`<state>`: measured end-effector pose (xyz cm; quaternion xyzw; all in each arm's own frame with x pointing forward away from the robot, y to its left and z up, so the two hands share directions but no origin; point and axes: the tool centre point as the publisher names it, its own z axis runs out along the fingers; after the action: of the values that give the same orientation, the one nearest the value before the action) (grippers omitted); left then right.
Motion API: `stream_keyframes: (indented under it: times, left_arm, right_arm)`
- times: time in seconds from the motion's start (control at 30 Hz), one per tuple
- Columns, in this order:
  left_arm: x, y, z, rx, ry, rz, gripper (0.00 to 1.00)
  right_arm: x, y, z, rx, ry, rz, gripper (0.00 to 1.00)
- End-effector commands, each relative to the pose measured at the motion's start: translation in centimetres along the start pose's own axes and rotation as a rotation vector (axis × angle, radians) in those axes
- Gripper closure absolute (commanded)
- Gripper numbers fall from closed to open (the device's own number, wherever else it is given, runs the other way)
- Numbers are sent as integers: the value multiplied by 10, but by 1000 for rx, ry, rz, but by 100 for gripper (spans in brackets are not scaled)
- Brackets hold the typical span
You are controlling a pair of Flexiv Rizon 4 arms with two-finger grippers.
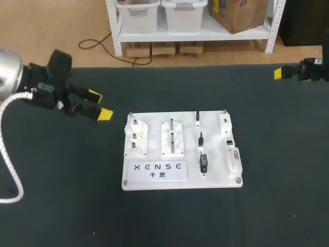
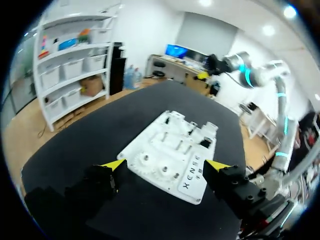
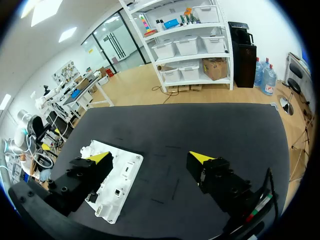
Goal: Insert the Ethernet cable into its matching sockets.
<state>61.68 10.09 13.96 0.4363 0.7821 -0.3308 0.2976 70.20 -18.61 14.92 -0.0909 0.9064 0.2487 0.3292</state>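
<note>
The counter (image 1: pixel 61 216) is covered with a dark, plain mat that runs to all its edges. A white board (image 1: pixel 154 175) lies flat on it, a little right of the middle. Three short dark cables (image 1: pixel 201 139) lie in a line on the right half of the board; which one is the Ethernet one I cannot tell. The sockets (image 1: pixel 229 141) sit in a row just beside them, along the right edge of the board. The left fingers (image 1: pixel 105 114) hang over the mat near the left side of the board, wide apart and holding nothing. The right fingers (image 3: pixel 200 157) are at the far right corner of the counter, well apart from the board, also spread and holding nothing.
</note>
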Motion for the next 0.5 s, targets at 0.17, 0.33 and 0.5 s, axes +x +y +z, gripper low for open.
stream_keyframes:
  times: [0.17,0.33,0.5]
  left_arm:
    - [12,-12,16,152,-204,226,0]
    - [21,-15,30,146,-255,236,0]
    - [26,-23,48,144,-265,233,0]
  right_arm:
    - [0,0,0,1,0,0,0]
    - [0,0,0,1,0,0,0]
    - [0,0,0,1,0,0,0]
